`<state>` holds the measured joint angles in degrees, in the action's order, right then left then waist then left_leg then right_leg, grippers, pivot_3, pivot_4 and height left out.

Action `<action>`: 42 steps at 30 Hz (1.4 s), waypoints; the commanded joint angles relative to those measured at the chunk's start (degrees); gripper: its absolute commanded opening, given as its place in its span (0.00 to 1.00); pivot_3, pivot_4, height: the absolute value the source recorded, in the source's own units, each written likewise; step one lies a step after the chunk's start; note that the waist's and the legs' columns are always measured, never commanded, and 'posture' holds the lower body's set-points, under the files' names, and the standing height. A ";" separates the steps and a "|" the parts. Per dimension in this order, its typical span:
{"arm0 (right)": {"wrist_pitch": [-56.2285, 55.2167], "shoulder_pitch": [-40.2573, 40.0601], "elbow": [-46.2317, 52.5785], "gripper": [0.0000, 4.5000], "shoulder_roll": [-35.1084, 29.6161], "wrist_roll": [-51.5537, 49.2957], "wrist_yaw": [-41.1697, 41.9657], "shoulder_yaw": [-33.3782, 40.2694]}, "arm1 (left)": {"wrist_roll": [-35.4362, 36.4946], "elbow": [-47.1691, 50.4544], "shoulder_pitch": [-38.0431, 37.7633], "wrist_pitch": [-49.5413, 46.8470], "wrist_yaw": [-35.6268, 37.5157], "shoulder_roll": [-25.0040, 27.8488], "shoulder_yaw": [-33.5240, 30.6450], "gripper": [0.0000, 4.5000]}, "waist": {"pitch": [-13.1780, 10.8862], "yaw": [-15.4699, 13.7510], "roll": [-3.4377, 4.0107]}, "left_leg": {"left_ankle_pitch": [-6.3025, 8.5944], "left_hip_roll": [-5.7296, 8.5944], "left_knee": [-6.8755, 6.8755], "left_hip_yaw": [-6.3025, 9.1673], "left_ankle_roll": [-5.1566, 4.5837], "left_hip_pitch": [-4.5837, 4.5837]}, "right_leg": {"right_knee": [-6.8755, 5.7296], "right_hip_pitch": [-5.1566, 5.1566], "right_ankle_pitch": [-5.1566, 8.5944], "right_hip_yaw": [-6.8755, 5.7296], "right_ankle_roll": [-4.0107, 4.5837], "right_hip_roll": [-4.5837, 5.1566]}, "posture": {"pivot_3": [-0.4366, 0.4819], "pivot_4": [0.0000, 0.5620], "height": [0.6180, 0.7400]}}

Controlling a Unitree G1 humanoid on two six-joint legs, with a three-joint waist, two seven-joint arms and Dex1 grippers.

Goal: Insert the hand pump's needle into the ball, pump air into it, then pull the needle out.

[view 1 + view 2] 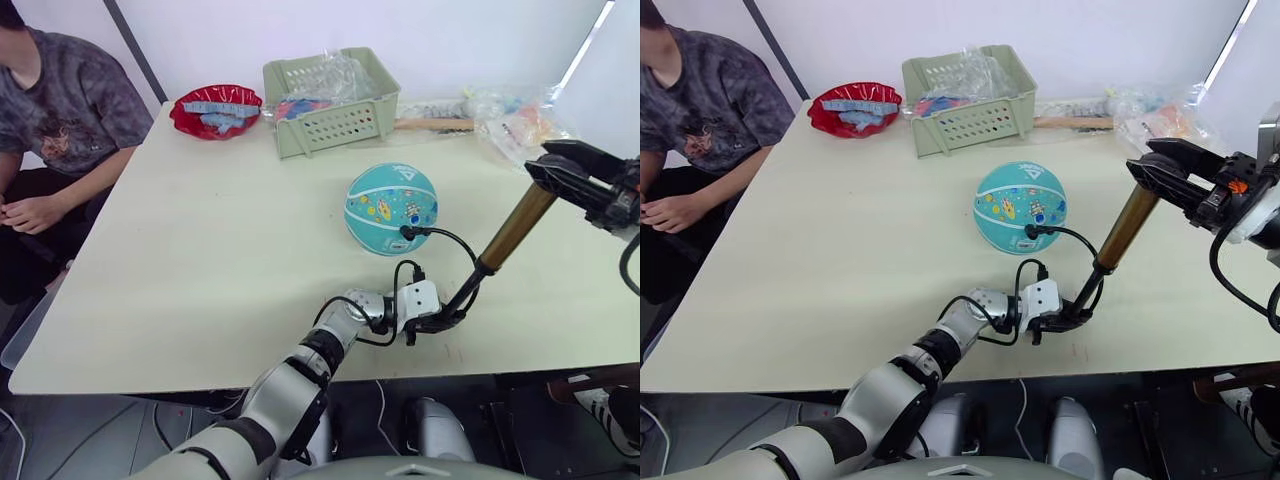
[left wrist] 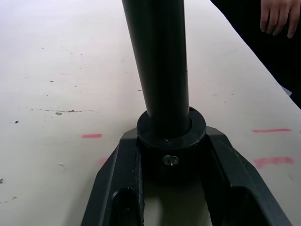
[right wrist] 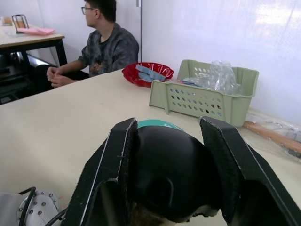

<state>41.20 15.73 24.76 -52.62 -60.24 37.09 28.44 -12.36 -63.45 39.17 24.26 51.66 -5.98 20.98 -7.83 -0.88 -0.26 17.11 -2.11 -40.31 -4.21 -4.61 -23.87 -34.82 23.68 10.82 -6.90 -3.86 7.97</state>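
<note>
Left claw (image 1: 437, 322) clamps brass hand pump (image 1: 515, 228) black base; right claw (image 1: 560, 170) grips rounded handle.

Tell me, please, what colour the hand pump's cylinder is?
The hand pump has a shiny gold-brass cylinder, seen best in the left eye view.

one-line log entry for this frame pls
left end effector: shut on hand pump base | right end effector: shut on pump handle | needle: at ball, insertion depth unclear | pump tilted on table
</note>
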 commanded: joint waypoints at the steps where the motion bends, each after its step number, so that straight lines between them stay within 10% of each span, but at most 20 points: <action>1: -3.31 -0.23 2.66 0.35 0.48 0.42 -0.49 5.70 | -3.55 -4.24 -2.74 -2.04 0.27 1.93 2.82 0.25 | 0.00 -0.01 0.00 | 0.00 0.00 0.00 0.00 0.00 0.00 | 0.01 0.00 0.00 0.00 -0.01 0.00 | 0.48 0.27 1.00; 25: -18.41 -25.26 0.85 0.35 18.75 30.58 0.88 -23.44 | -3.56 -3.86 -2.92 -2.14 0.02 2.23 2.73 0.25 | 1.18 0.23 -0.79 | 0.01 -0.27 0.07 0.16 0.00 0.28 | -0.04 -0.11 0.16 -0.06 0.23 -0.32 | 0.48 0.27 1.00; 42: -9.94 -12.00 8.01 0.35 8.60 10.16 1.43 -2.64 | -3.85 -4.41 -2.78 -1.83 0.02 2.16 2.85 0.25 | 0.65 -0.02 -0.21 | 0.01 -0.13 0.06 0.15 0.01 0.13 | -0.04 -0.05 0.16 -0.07 0.26 -0.18 | 0.48 0.27 1.00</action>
<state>31.43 1.05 30.41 -43.01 -45.33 38.84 20.79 -13.09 -63.58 39.11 24.36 51.18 -5.44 21.26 -7.18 -0.90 -0.47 17.12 -2.23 -40.25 -4.06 -4.60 -23.74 -34.85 23.63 10.98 -6.96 -3.60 7.80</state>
